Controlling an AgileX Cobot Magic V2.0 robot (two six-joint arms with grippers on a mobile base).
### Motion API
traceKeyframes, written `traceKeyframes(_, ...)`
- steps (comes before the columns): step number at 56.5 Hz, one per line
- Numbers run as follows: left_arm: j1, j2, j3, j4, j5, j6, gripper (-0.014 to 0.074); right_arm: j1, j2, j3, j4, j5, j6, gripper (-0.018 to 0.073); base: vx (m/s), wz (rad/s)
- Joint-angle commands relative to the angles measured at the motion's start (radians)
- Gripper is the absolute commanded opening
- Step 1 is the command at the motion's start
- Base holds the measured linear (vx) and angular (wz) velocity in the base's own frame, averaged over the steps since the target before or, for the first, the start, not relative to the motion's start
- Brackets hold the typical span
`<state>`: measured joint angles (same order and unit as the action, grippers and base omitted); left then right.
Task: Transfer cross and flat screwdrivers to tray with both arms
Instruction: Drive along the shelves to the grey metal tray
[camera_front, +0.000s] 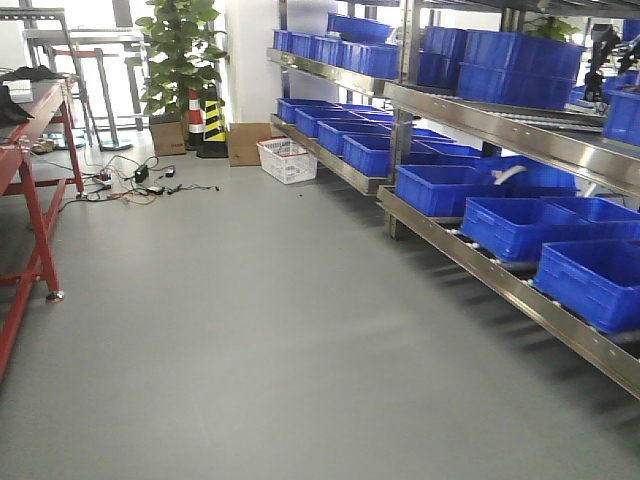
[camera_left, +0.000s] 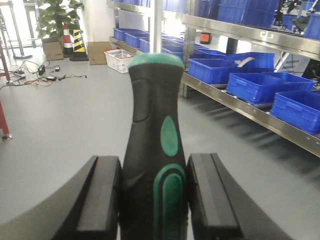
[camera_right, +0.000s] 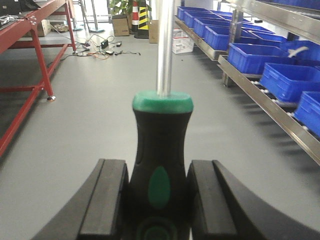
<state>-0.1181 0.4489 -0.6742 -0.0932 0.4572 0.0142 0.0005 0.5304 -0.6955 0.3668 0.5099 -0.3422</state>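
Observation:
In the left wrist view a screwdriver with a black-and-green handle stands upright between my left gripper's black fingers, which are shut on the handle; its silver shaft rises out of the top edge. The right wrist view shows the other screwdriver, same handle and a silver shaft pointing up, with my right gripper shut on its handle. Which one is cross and which flat cannot be told; both tips are out of view. The tray is out of view. Neither arm appears in the front view.
A steel rack with several blue bins runs along the right. A red-framed table stands at the left. At the back are cables on the grey floor, a white basket, a striped cone and a plant.

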Motion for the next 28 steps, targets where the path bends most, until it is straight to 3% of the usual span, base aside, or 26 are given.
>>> traceKeyframes(1, -0.002, 0.003, -0.03, -0.009, -0.097, 0.0, -0.0006, -0.002, 0.003, -0.031, 0.013, -0.09, -0.005, -0.0008, 0.58, 0.13)
traceKeyframes(28, -0.002, 0.003, -0.03, -0.009, -0.098, 0.0, -0.0006, -0.002, 0.003, -0.031, 0.013, -0.088, -0.005, -0.0008, 0.6, 0.07)
